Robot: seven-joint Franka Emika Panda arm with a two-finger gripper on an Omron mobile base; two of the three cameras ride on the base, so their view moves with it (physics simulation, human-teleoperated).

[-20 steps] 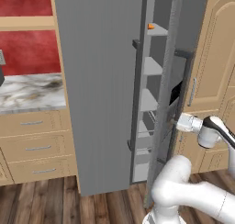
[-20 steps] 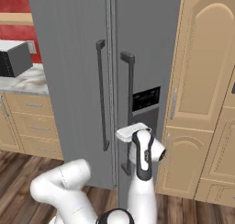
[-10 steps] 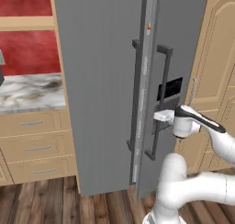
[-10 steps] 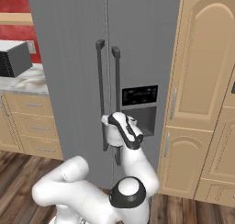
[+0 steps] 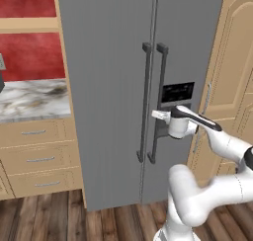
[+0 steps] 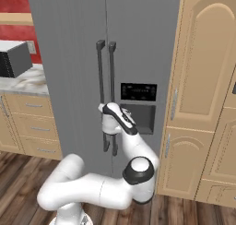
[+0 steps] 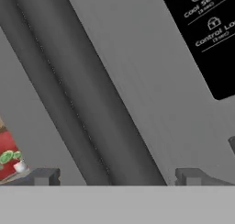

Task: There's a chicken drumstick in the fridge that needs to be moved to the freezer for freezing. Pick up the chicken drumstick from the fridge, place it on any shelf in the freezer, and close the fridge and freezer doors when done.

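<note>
The tall grey unit stands with both doors shut and flush. The wider fridge door is on the left. On the right is the narrower freezer door with its black dispenser panel. The two long vertical handles run side by side at the seam. My gripper is open and empty, at the freezer door's handle beside the dispenser. In the hand view my gripper faces that dark handle close up, one fingertip on each side. The chicken drumstick and the shelf are hidden behind the doors.
A marble counter over wooden drawers adjoins the unit on the left, with a grey microwave on it. Tall wooden cabinets stand tight against the right side. Wooden floor lies in front.
The freezer door, open a second ago with its shelves showing, has swung shut. My arm has followed it leftward and the hand now sits at the handles.
</note>
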